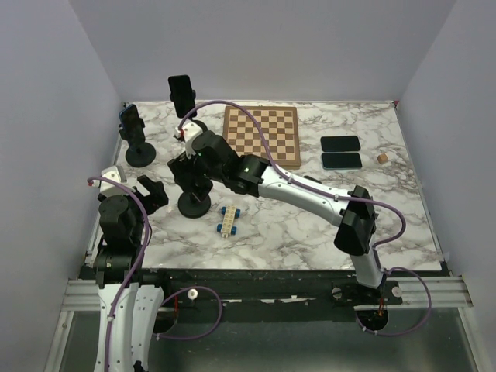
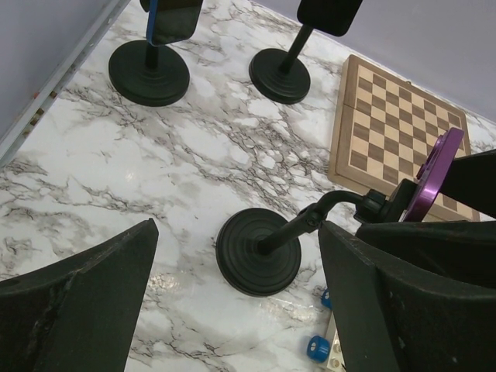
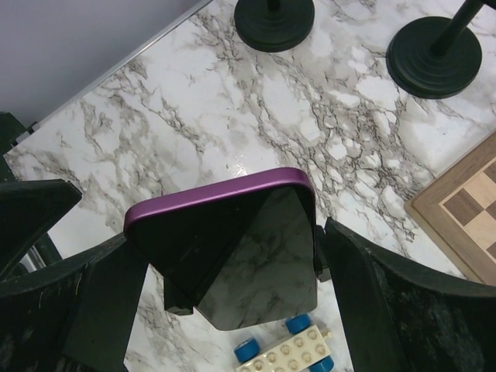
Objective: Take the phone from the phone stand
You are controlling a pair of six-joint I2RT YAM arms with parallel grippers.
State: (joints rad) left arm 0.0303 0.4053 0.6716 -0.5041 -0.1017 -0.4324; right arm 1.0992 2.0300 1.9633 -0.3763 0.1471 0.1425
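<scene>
My right end effector [image 3: 225, 252] straddles the phone [image 3: 240, 232] across its width; grip unclear. The left end effector [image 2: 239, 229] gapes, farther off

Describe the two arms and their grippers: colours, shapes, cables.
Both look alike. The left arm and right arm have silver-white tubular links between bulky black joint housings. A thin purple cable loops loosely along each, and a small white part sits near each wrist. The fingers are broad, matte black wedges.
</scene>
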